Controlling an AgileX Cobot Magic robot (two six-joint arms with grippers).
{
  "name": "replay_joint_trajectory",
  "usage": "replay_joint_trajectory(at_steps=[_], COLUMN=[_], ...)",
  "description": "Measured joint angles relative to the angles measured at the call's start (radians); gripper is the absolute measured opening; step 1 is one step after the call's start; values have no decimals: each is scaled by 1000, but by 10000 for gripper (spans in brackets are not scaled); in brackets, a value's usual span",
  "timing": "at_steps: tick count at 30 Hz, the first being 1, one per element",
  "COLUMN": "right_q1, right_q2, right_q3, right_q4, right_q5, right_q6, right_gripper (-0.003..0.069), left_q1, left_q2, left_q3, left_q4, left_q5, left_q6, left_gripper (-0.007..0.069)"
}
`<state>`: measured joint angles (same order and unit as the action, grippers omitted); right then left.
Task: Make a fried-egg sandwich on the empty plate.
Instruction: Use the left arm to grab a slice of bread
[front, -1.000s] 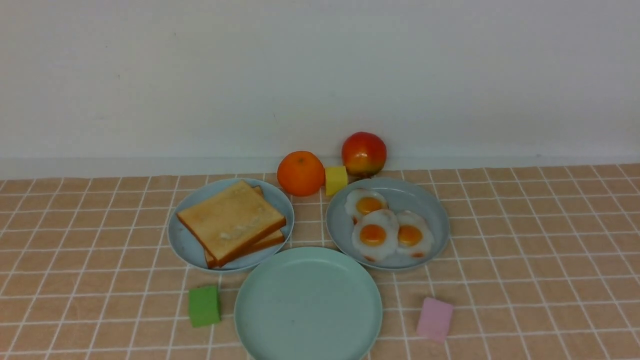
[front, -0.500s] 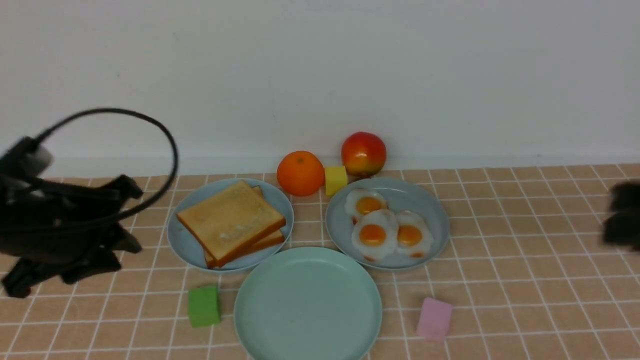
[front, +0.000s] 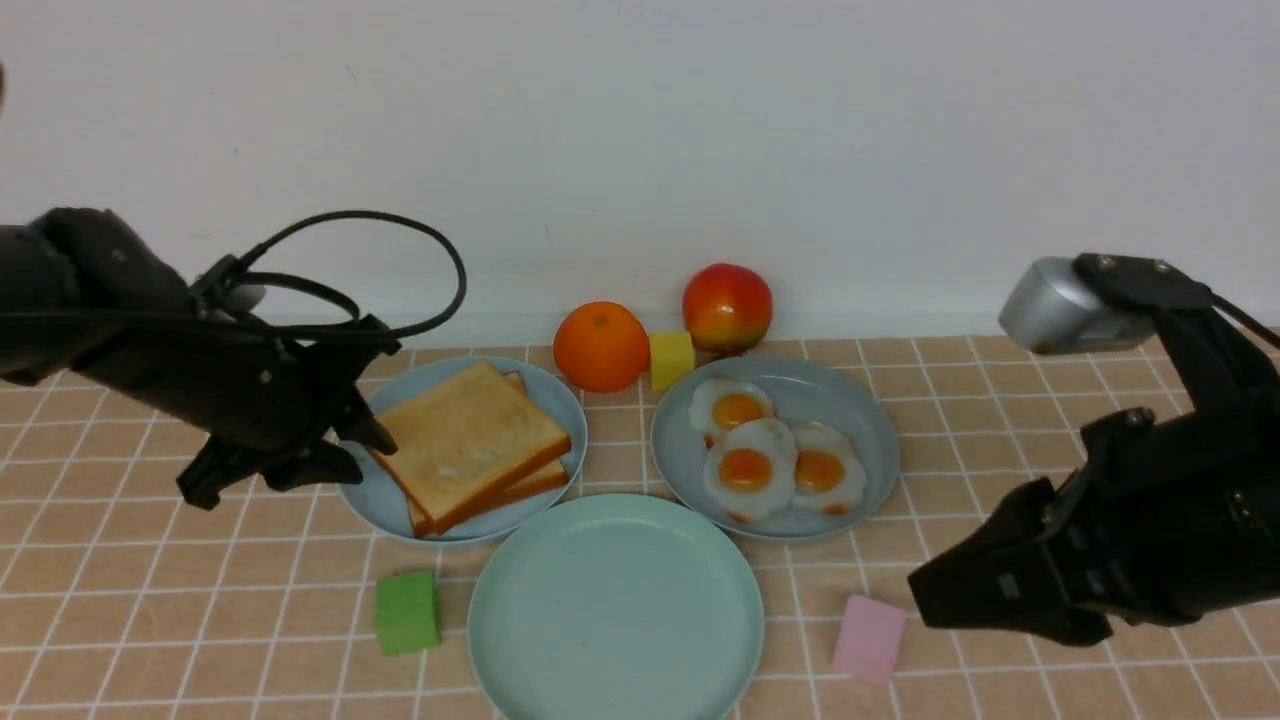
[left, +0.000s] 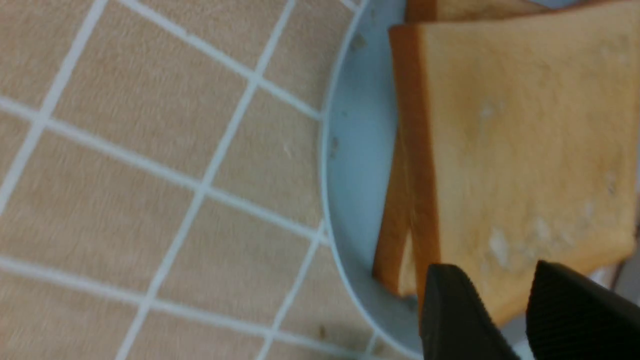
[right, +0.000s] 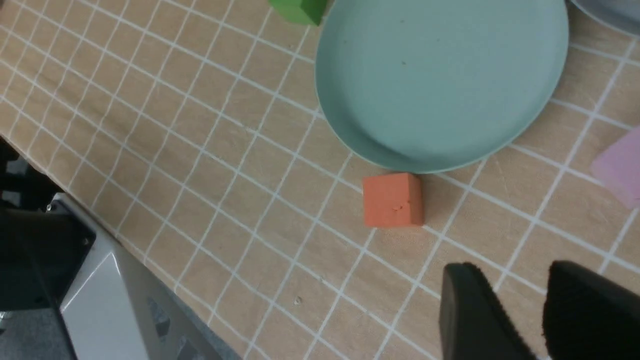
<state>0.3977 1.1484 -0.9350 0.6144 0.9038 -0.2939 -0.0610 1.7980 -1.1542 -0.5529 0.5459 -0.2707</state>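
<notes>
Two golden-brown toast slices (front: 462, 441) lie stacked on the light sky-blue plate (front: 368, 490). Three fried eggs (front: 750, 468) lie on the grey-blue plate (front: 850, 410). The mint-green plate (front: 616, 610) stands in front, with nothing on it. My left gripper (front: 362, 450) is open and empty at the left rim of the toast plate; in the left wrist view its tips (left: 495, 272) hover over a corner of the top toast (left: 520, 150). My right gripper (front: 925, 598) is open and empty just right of the pink block, well above the cloth (right: 505, 272). The mint plate also shows in the right wrist view (right: 440, 80).
An orange (front: 601, 346), a yellow block (front: 672, 360) and an apple (front: 728, 307) stand behind the plates. A green cube (front: 408, 612) and a pink block (front: 869, 637) flank the mint plate. An orange cube (right: 393, 200) sits at its near rim. The table's front edge (right: 125, 235) is close.
Both arms have come into view from the sides. The left gripper has moved in to the toast plate; the right gripper has moved in beside the pink block. The food and plates have not moved.
</notes>
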Motion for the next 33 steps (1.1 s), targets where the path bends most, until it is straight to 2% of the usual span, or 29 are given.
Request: replay_joint_trajectory(at_steps=[9, 20, 22, 25, 26, 27, 29, 33], right_q1=[0, 0, 0, 0, 0, 0, 0, 0], right_q2=[0, 0, 0, 0, 0, 0, 0, 0], right_q3=[0, 0, 0, 0, 0, 0, 0, 0], right_q4=[0, 0, 0, 0, 0, 0, 0, 0], right_q5=[3, 12, 21, 36, 37, 45, 58, 75], right_q6=[-10, -10, -10, -10, -10, -10, -10, -11], right_gripper=[241, 241, 241, 241, 241, 241, 241, 241], left_q1=[0, 0, 0, 0, 0, 0, 0, 0], left_q2=[126, 157, 157, 157, 157, 157, 157, 156], left_q3=[-36, -42, -43, -44, -44, -46, -46, -47], left_q4=[-35, -86, -89, -92, -92, -95, -97, -97], left_q5=[-117, -167, -169, -169, -169, -169, -169, -166], left_q6=[3, 33, 45, 49, 50, 49, 51, 52], left_gripper=[238, 234, 211, 134, 134, 64, 7, -11])
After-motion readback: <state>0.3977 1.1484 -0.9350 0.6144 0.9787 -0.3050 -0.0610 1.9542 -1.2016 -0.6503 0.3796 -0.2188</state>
